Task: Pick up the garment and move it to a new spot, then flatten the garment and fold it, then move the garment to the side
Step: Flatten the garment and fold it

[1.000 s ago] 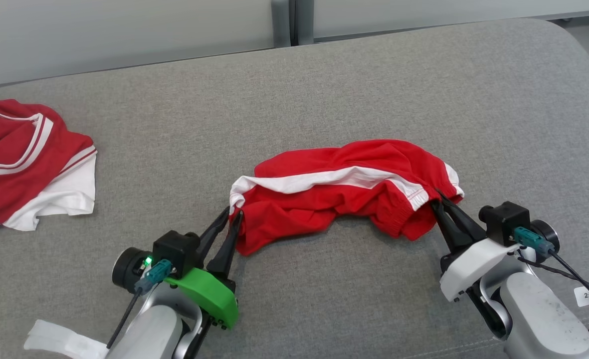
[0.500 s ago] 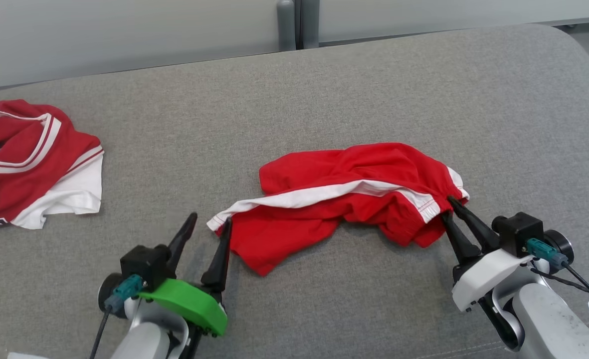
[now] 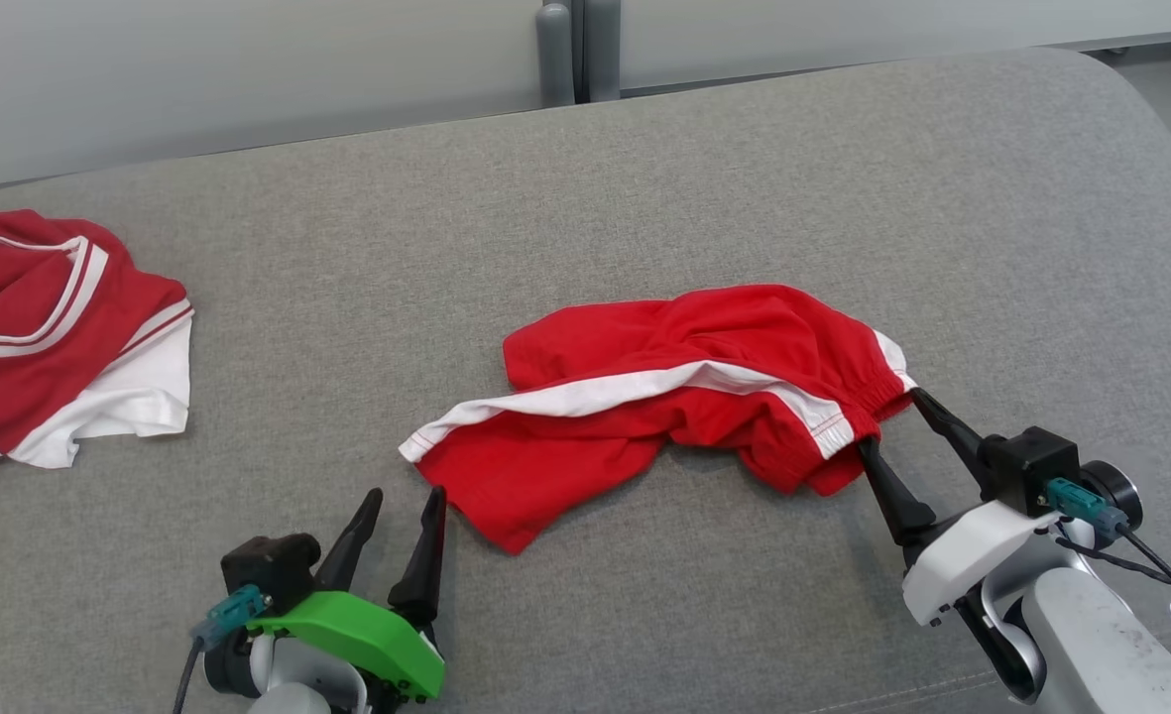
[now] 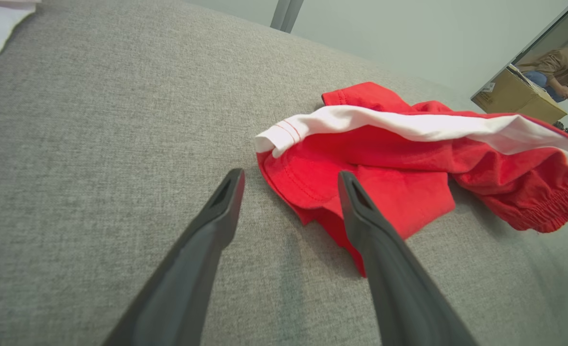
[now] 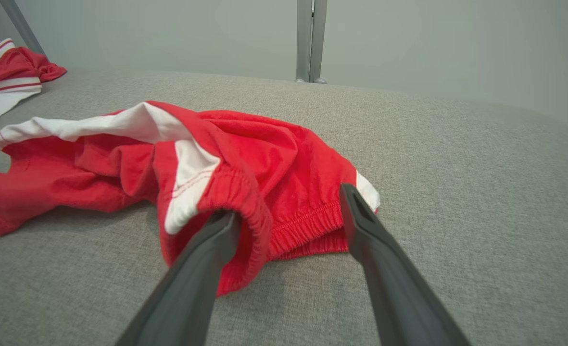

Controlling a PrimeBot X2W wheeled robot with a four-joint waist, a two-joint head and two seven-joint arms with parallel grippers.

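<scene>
Your red shorts (image 3: 684, 397) lie crumpled near the middle of the grey upholstered cushion (image 3: 644, 178), spread across it from left to right, with a white side stripe running along them. The elastic waistband end points toward your right arm, and a leg hem with its white corner points toward your left arm.

Your left gripper (image 3: 406, 493) stands with its fingers (image 3: 424, 555) spread wide and nothing between them. It sits just beside the hem corner. In the left wrist view, one finger (image 4: 375, 240) crosses in front of the red hem, but you cannot tell from there whether it touches the cloth; the head view shows a small gap.

Your right gripper (image 3: 890, 418) is spread wide too, and it grips nothing. Its fingers straddle the bunched waistband. In the right wrist view, one fingertip (image 5: 216, 235) is tucked against the rolled elastic edge, and the other (image 5: 360, 226) lies alongside the white patch at the waistband's far corner.

A second garment, a red and white jersey (image 3: 59, 347), lies heaped at the far left of the cushion, well apart from the shorts.

In the left wrist view, a person (image 4: 560, 67) bends over a cardboard box (image 4: 514, 93) in the background.
</scene>
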